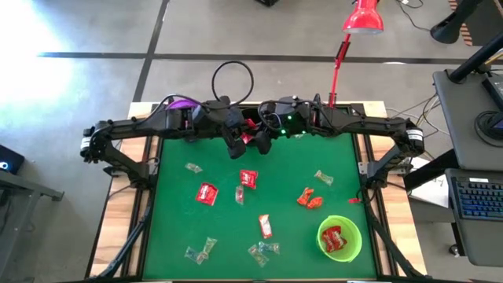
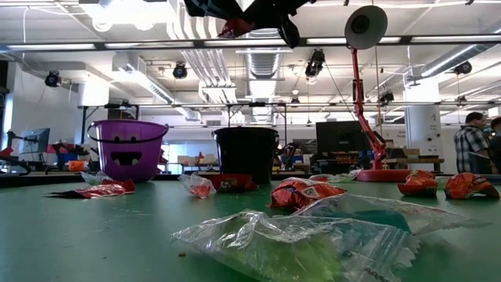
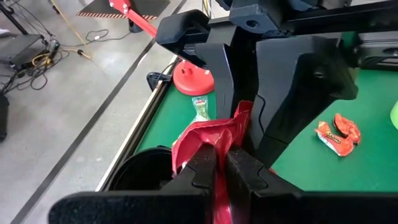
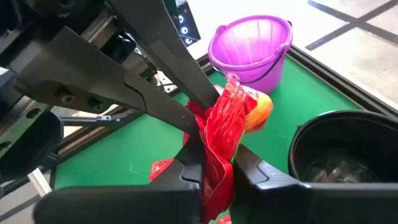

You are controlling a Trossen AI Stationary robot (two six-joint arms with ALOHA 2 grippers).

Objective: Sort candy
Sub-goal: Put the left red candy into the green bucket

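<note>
Both tools point(image 1: 245, 140) (far edge) pinch one red candy point(image 3: 208, 134).

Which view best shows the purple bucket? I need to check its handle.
The right wrist view: the purple bucket shows whole, rim and handle clear. The low view shows its side and printed face. The high view shows only a sliver behind the left arm.

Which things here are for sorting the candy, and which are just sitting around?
For the job:
- red candy pinched by both claws, left claw, right claw
- loose candy on the table
- purple bucket
- black bucket
- green bowl

Just lying about:
- red lamp
- keyboard
</note>
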